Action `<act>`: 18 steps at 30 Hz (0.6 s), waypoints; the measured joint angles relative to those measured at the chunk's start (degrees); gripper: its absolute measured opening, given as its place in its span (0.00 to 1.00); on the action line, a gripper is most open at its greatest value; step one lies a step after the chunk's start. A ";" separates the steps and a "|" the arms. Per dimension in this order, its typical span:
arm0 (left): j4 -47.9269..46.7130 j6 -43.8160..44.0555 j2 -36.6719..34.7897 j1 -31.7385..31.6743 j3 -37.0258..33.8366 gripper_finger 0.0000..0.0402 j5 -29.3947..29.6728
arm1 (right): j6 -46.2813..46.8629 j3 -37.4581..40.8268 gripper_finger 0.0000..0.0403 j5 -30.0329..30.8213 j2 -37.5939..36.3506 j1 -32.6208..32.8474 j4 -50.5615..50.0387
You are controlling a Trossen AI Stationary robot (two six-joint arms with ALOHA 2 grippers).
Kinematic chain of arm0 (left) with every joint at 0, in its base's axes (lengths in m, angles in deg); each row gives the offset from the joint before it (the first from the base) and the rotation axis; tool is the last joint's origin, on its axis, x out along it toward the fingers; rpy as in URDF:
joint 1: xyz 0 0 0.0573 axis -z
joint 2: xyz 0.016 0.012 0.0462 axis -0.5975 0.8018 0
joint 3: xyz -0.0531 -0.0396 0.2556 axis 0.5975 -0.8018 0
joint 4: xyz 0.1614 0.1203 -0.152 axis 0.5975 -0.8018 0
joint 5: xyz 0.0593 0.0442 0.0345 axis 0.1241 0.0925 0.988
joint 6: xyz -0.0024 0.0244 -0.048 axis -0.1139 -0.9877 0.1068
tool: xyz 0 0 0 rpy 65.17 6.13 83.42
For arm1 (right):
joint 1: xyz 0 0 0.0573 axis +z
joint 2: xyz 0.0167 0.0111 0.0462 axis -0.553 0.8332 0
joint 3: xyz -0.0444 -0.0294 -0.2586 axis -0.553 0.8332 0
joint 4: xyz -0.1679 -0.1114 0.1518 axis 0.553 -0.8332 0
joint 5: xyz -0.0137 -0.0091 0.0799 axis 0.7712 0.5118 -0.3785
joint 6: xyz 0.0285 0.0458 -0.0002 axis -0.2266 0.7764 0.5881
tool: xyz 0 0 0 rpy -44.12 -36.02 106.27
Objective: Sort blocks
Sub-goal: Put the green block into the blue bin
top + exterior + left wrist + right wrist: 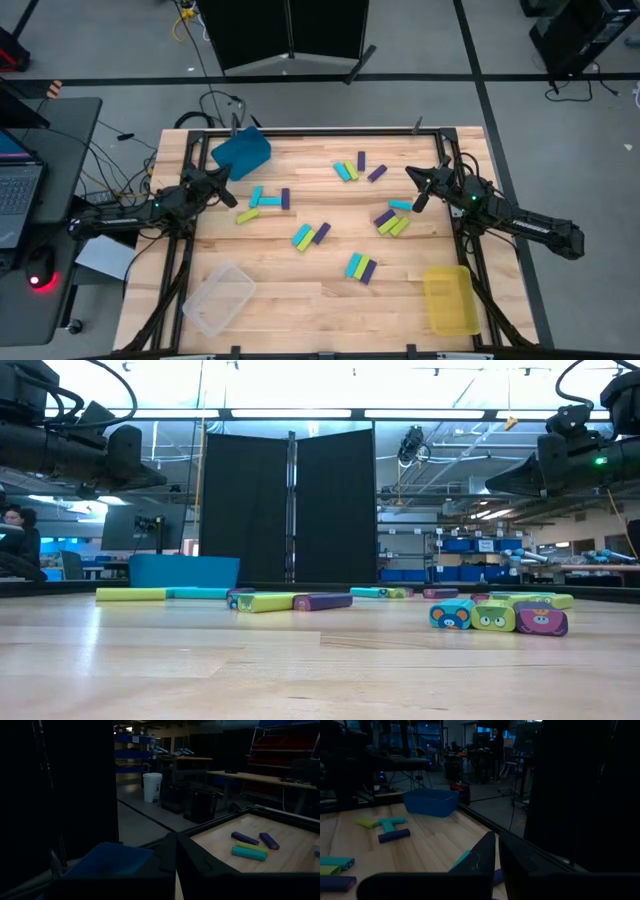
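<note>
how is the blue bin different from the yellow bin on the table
The blue bin sits at the far left corner of the table, by the left arm; the yellow bin sits at the near right corner, by the right arm. The blue one is opaque and turned at an angle; the yellow one looks see-through and lies nearly square to the table edge. No block shows in either.

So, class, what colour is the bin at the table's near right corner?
Yellow bin, seen best in the high view.
</note>
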 joint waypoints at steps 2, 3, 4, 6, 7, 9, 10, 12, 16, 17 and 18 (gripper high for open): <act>0.02 -0.02 0.00 0.00 0.02 0.03 0.00 | 0.00 0.00 0.09 0.01 0.00 -0.02 -0.01; 0.04 0.00 0.00 0.00 0.00 0.03 0.02 | 0.00 0.00 0.09 0.01 0.00 -0.02 -0.02; 0.07 0.00 0.00 0.00 0.01 0.03 0.02 | 0.00 0.00 0.09 0.01 0.00 -0.02 -0.02; 0.16 0.00 0.00 0.00 0.01 0.03 0.02 | 0.00 0.00 0.09 0.02 0.00 -0.02 0.00; 0.20 0.00 0.00 0.00 0.01 0.03 0.02 | 0.00 0.00 0.09 0.00 0.02 -0.02 -0.02; 0.48 0.00 0.00 0.00 0.01 0.03 0.02 | 0.00 0.00 0.09 0.02 0.00 -0.02 -0.02; 1.06 0.00 0.00 0.01 0.01 0.03 0.03 | 0.00 0.00 0.09 0.02 0.00 -0.02 -0.02; 2.64 0.02 0.00 0.00 0.02 0.03 0.07 | 0.00 0.00 0.09 0.01 0.00 -0.01 -0.02; 5.42 0.01 0.00 0.01 0.02 0.03 0.14 | 0.00 0.00 0.09 0.01 0.00 0.00 -0.01; 5.81 0.01 0.00 0.00 0.00 0.03 0.17 | 0.00 0.00 0.09 0.02 0.00 0.01 -0.02; 5.89 0.01 0.00 0.00 0.01 0.03 0.17 | 0.00 0.00 0.09 0.00 0.00 0.00 -0.01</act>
